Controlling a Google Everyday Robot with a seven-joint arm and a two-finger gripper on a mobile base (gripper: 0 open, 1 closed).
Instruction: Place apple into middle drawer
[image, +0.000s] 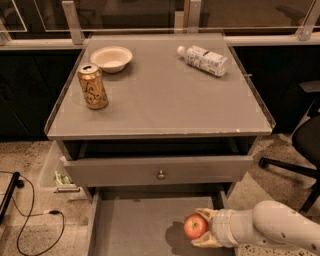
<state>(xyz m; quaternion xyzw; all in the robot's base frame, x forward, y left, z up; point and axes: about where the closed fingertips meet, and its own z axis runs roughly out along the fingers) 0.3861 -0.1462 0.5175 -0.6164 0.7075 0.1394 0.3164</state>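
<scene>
The red-orange apple (195, 226) is held in my gripper (204, 228), which reaches in from the lower right on a white arm. The fingers (205, 214) are shut on the apple from its right side. The apple hangs above the floor of the pulled-out middle drawer (130, 225), over its right half, and casts a dark shadow on the grey floor. The drawer's front end is cut off by the bottom of the view.
Above the open drawer is a shut drawer front with a round knob (161, 174). On the cabinet top (165, 95) stand a gold can (92, 86), a white bowl (111, 58) and a lying plastic bottle (203, 59). A black chair (305, 145) stands at right; cables (30, 215) lie at left.
</scene>
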